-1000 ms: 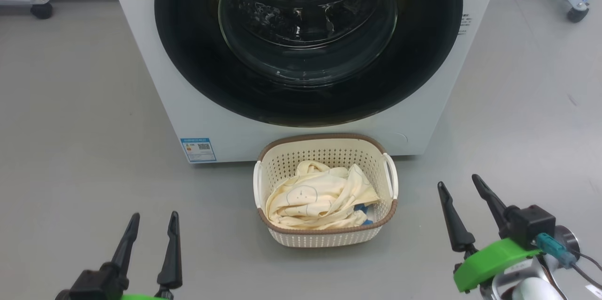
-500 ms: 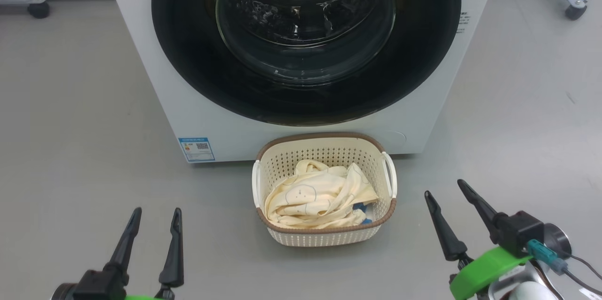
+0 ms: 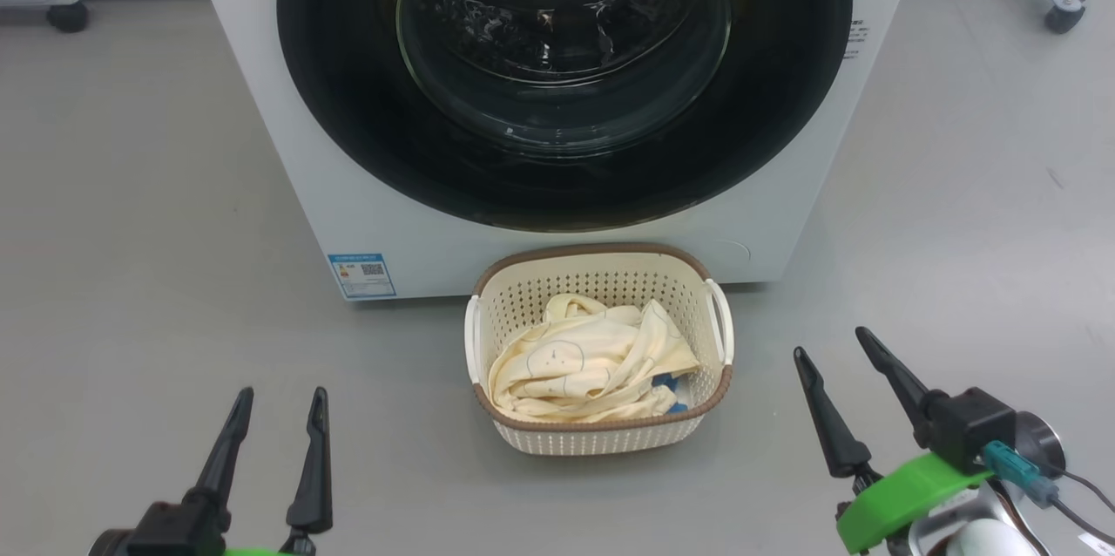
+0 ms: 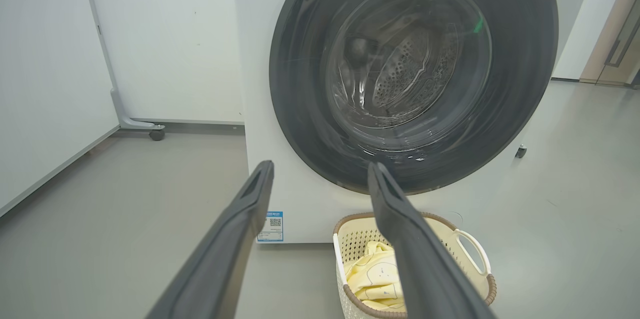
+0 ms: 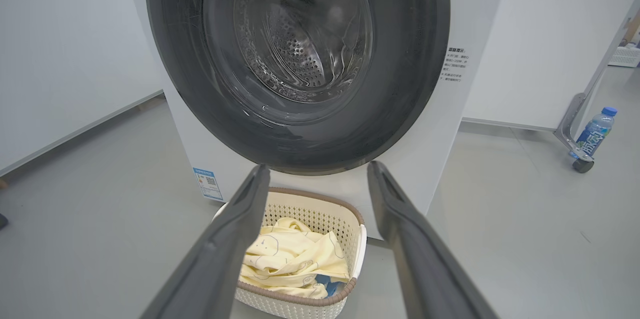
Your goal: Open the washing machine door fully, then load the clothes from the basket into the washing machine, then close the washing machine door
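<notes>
Washing machine door [image 3: 562, 59] is shut, flat against the front of the washing machine [image 3: 418, 251], directly behind the basket [image 3: 601, 438]. The basket stands on the grey floor [image 3: 131, 277] close to the machine's base, with the clothes [image 3: 584, 364] heaped inside it, pale yellow with a little blue showing. Well apart on the basket's left, the left gripper [image 3: 283, 395] hangs with fingers spread, empty. The right gripper [image 3: 830, 343] hovers on the basket's right, fingers likewise spread, gripping nothing.
</notes>
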